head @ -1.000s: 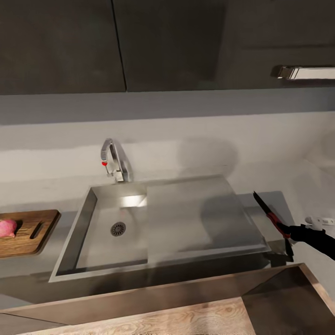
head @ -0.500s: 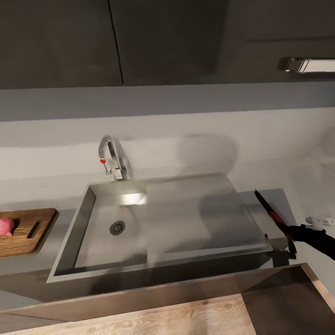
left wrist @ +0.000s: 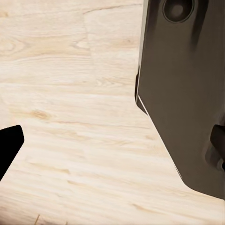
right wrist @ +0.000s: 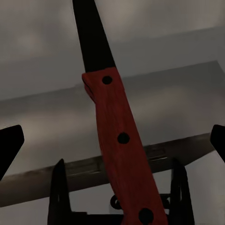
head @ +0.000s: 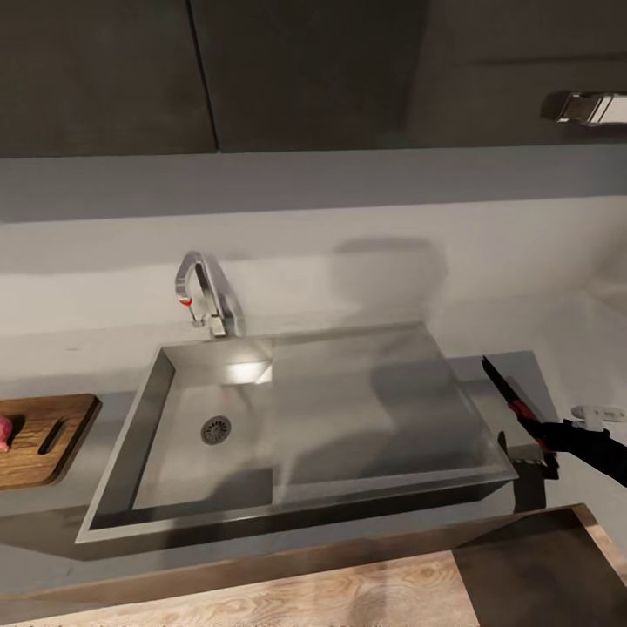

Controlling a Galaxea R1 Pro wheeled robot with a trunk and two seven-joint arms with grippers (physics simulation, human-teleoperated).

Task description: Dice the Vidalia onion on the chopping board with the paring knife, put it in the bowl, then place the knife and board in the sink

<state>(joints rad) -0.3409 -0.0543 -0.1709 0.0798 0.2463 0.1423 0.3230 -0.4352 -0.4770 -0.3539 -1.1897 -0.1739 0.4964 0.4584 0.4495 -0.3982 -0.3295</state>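
Sink (head: 157,409) basin seemingly bare; right gripper (head: 542,435) holds paring knife (head: 509,396).

Dark cupboard doors (head: 305,74) run along the top, glossy and nearly black, with a thin seam between two of them. A metal bar handle (head: 585,107) catches the light on the cupboard at the far right. Below the cupboards is a plain grey wall (head: 313,235), with soft shadows lying across it. Low on the right, a small white part of the robot's right arm shows. Pale wood flooring (left wrist: 70,117) with a light grain lies underneath, and a dark glossy panel (left wrist: 187,93) stands over it.
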